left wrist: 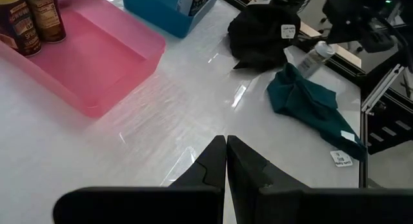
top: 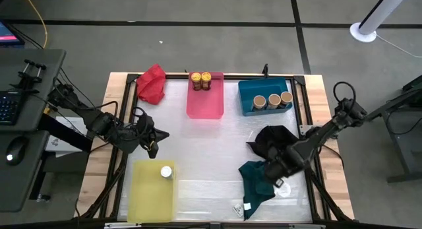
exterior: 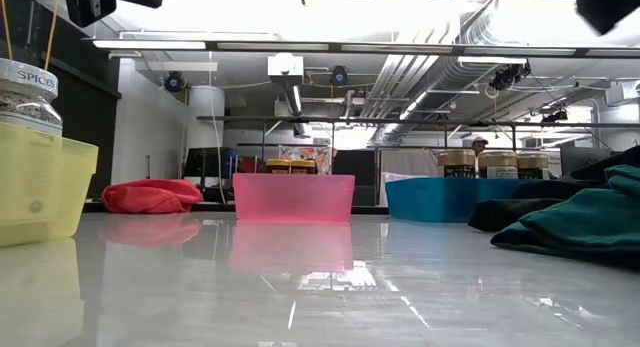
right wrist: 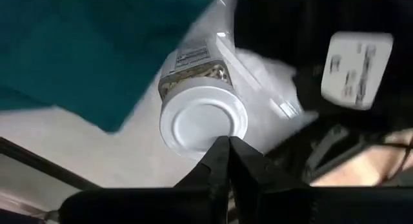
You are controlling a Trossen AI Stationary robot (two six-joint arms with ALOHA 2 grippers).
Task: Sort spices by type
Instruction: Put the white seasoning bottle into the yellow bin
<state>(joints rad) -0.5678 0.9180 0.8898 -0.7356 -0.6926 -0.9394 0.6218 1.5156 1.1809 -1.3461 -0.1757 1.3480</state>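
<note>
A white-lidded jar [right wrist: 197, 104] stands on the table, beside the teal cloth [right wrist: 97, 50]. It also shows by the table's right edge [top: 285, 188]. My right gripper [right wrist: 226, 145] is shut, its tips at that jar's lid. My left gripper [left wrist: 226, 143] is shut and hovers over bare table near the yellow tray [top: 142, 202], holding nothing. One white-lidded jar [top: 166, 171] stands in the yellow tray. Two yellow-lidded jars [top: 201, 80] stand in the pink tray [top: 206, 107]. Three tan-lidded jars [top: 272, 100] stand in the blue tray [top: 247, 97]. My right gripper comes at the standing jar from above, its shut fingertips [right wrist: 219, 153] meeting the rim of the white lid [right wrist: 206, 130]. I cannot tell whether they touch it. The jar rests with its base on the table.
A red cloth [top: 151, 84] lies at the far left corner and a black cloth [top: 275, 140] lies beside the teal cloth [top: 257, 183]. A small white tag [top: 237, 206] lies near the table's near edge. A dark frame rims the table, and bare surface spreads across its middle.
</note>
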